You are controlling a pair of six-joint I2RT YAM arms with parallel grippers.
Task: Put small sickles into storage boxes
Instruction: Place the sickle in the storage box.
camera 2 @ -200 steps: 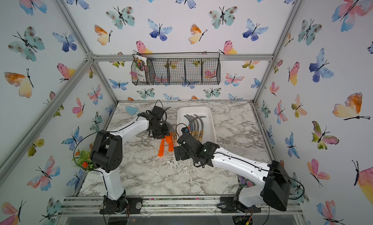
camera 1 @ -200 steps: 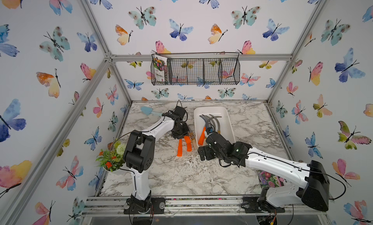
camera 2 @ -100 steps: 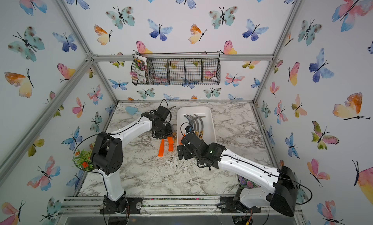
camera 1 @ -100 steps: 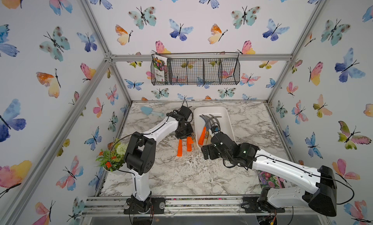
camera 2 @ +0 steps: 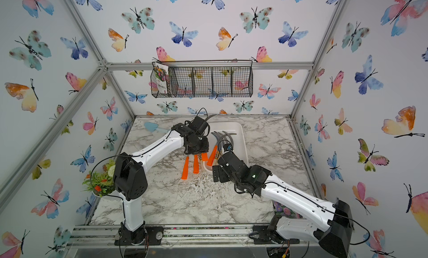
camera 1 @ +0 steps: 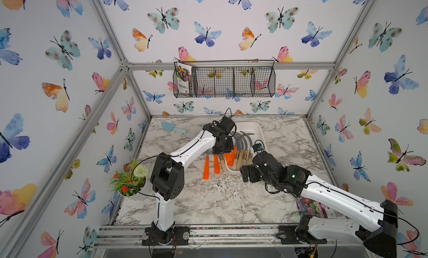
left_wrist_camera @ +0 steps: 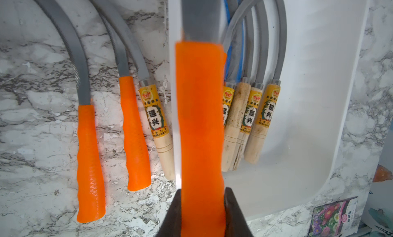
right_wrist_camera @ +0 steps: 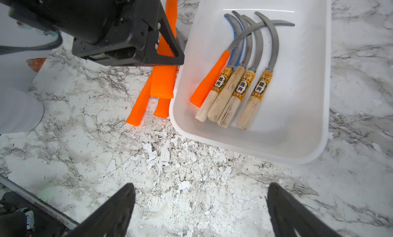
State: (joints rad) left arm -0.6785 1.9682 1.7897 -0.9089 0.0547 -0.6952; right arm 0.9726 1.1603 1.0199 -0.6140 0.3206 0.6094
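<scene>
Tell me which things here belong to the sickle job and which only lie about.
Job: sickle in the left tool; three sickles on the table; white tray with five sickles inside.
Lying about: blue trowel; wire basket; flower pot; seed packet.

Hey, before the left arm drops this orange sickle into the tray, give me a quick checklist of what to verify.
1. Left tool shut on held sickle: ok.
2. Held sickle inside the tray outline: cannot tell, it hangs right at the rim.
3. Bare room in tray: ok, stored sickles lie bunched to one side.
4. Right tool open, clear of tray: ok.
5. Loose sickles outside tray, beside the rim: ok.
</scene>
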